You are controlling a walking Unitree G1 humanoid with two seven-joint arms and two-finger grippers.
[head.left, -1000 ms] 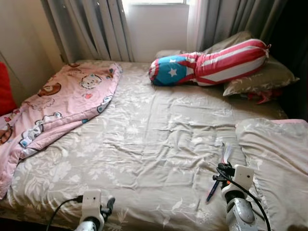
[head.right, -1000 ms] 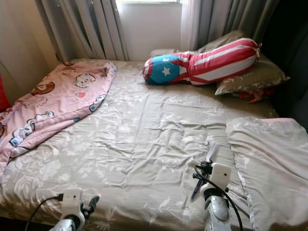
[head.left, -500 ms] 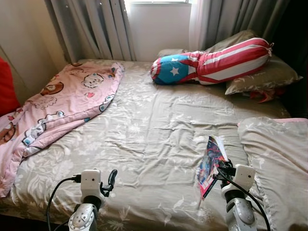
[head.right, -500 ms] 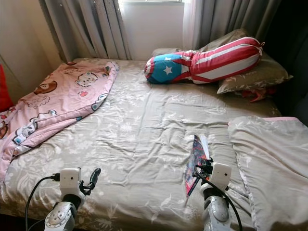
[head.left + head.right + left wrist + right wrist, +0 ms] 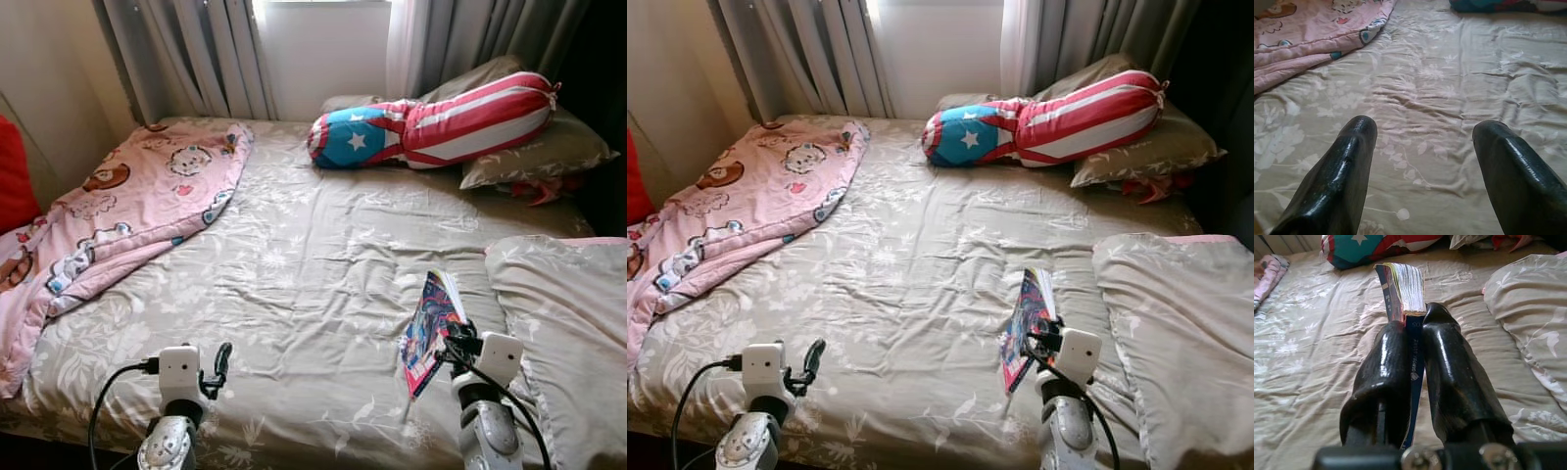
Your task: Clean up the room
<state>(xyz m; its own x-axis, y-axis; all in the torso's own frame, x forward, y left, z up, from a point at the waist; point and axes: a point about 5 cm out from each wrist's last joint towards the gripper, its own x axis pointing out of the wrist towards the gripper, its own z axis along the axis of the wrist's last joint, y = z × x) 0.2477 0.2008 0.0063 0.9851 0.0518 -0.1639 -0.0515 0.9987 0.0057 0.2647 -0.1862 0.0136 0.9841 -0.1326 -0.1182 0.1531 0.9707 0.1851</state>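
My right gripper (image 5: 449, 335) is shut on a colourful book (image 5: 428, 331), gripped by its spine and held edge-up just above the beige floral bed sheet (image 5: 313, 255) near the bed's front right. In the right wrist view the book (image 5: 1403, 289) stands pinched between the two black fingers (image 5: 1383, 362), its page edges fanned at the top. Over the bed's front left edge, my left gripper (image 5: 221, 357) is open; in its wrist view the fingers (image 5: 1342, 171) are spread wide over bare sheet.
A pink cartoon blanket (image 5: 127, 201) lies bunched on the bed's left side. A stars-and-stripes bolster (image 5: 431, 122) rests on beige pillows (image 5: 544, 152) at the head. A folded beige duvet (image 5: 563, 323) covers the front right corner. Curtains (image 5: 196, 54) and a window are behind.
The book has turned from edge-on to showing its colourful cover, still in my right gripper. My left arm rose into view, then dropped slightly. The camera shifted a little.
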